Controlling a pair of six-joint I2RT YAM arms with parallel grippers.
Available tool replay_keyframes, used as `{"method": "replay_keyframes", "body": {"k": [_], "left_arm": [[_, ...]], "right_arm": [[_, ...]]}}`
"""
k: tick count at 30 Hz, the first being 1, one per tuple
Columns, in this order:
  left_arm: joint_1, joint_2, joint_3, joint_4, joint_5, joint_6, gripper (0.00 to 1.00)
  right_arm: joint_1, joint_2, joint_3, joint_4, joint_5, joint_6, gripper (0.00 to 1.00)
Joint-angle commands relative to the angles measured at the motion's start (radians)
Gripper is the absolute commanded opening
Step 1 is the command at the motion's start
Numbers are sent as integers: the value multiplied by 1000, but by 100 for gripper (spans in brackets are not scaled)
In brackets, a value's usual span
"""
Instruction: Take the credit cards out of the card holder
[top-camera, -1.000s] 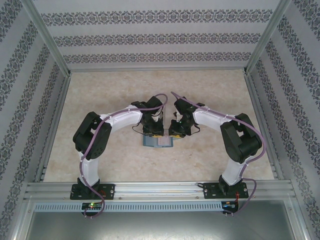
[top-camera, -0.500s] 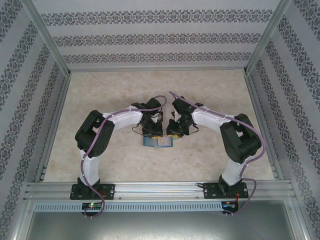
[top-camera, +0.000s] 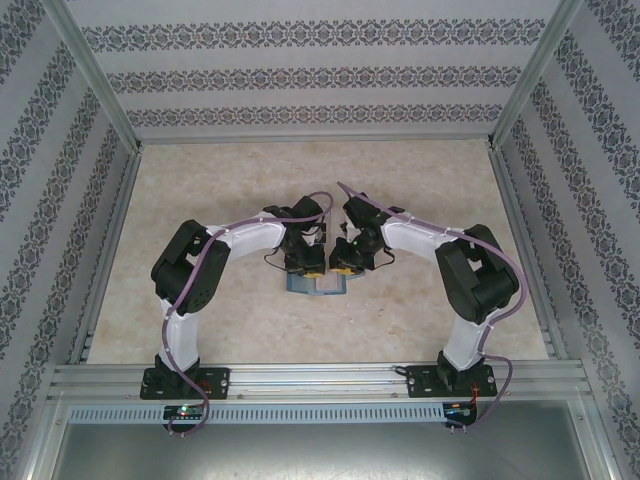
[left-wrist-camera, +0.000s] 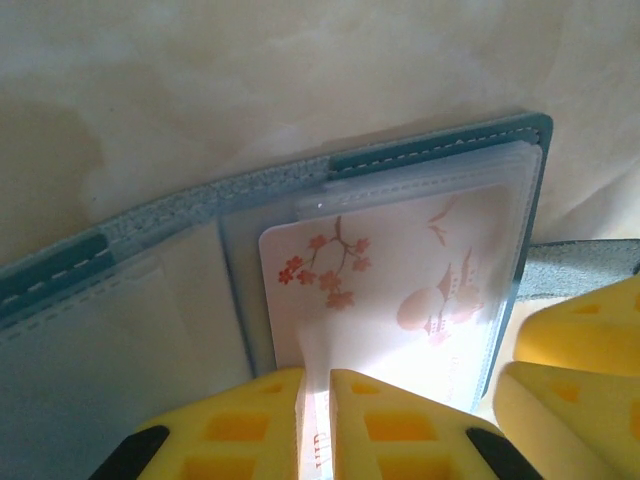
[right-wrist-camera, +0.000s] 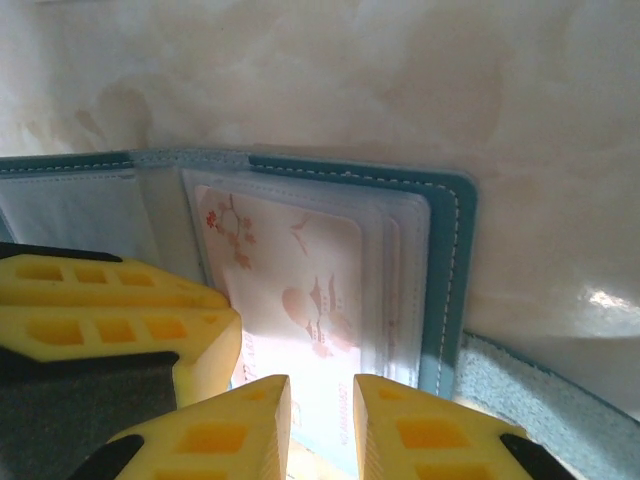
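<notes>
Nothing legible enough to read out. The only lettering is on the credit card (left-wrist-camera: 400, 290), which sits in a clear sleeve of the card holder (left-wrist-camera: 440, 150). In the left wrist view a few small red characters stand at the card's near edge, cut off and blurred. In the right wrist view the same credit card (right-wrist-camera: 290, 270) carries a short line of tiny red characters near its lower edge, possibly digits, too smeared by glare to tell. The rest of its print is pictures: a red blossom branch, birds and a pagoda.

Lab cell; aluminium frame (top-camera: 95, 75), wallpapered panels (top-camera: 320, 70)
</notes>
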Motion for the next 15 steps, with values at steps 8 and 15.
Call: {"method": "replay_keyframes", "body": {"k": [8, 15], "left_arm": [[13, 13, 17, -52, -24, 26, 15], [13, 1, 29, -98, -67, 44, 16]], "right_arm": [[14, 46, 7, -1, 15, 0, 24], [14, 46, 12, -45, 72, -20, 24]]}}
